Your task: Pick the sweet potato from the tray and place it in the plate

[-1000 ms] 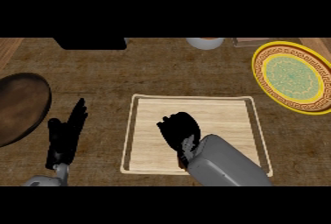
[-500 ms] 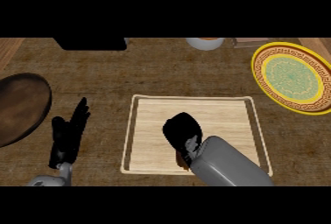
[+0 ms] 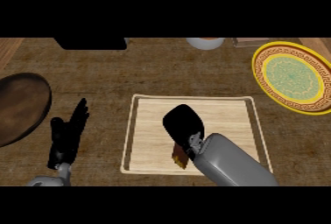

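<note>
Right hand (image 3: 184, 123) covers the sweet potato (image 3: 179, 156) on the tray (image 3: 143, 131), fingers hidden (can't tell their state). Left hand (image 3: 66, 138) rests open beside the tray, plate (image 3: 292, 75) waiting

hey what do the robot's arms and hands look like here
Both forearms are smooth grey shells, the right forearm thick and rounded. Each ends in a black robot hand: left robot hand, right robot hand. No cables or markings show.
</note>
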### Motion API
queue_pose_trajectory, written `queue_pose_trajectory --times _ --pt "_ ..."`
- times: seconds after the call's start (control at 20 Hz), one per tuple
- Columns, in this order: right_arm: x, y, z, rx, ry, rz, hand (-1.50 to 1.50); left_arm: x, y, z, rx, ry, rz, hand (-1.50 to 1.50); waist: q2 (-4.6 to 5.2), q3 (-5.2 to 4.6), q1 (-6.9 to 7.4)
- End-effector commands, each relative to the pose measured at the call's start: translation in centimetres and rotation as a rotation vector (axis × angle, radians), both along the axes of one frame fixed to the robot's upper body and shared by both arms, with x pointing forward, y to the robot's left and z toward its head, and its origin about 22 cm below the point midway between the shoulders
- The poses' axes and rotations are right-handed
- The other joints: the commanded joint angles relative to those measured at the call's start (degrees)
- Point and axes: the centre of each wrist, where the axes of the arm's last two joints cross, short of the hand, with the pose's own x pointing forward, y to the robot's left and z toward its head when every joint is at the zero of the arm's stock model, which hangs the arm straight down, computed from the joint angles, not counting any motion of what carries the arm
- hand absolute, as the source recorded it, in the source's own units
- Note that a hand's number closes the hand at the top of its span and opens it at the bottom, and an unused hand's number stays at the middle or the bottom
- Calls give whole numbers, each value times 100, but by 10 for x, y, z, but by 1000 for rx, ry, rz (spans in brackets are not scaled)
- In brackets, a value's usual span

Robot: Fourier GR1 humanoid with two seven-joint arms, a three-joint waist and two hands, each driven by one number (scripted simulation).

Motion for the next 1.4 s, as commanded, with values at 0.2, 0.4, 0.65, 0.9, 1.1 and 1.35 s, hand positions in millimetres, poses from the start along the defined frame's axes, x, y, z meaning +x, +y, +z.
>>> queue_pose_trajectory --times 0.2,0.4,0.65,0.9,1.1,1.35 --pt "48 -140 30 480 -274 -314 150 -8 11 -6 -16 7 45 0 63 33 -207" --pt "51 -207 43 607 -408 -294 150 4 -2 1 -17 -20 17 0 37 14 -171" --pt "47 -247 67 770 -610 -379 150 -10 14 -7 -6 3 48 0 1 5 -90" --pt "51 -283 75 808 -708 -507 150 1 -5 -2 3 -3 11 0 9 0 -36" --pt "78 -289 108 847 -682 -616 150 4 -13 -12 -7 5 -6 0 23 -4 6" --pt "82 -327 97 789 -701 -663 150 -6 -12 1 -18 5 -5 0 16 -2 18"
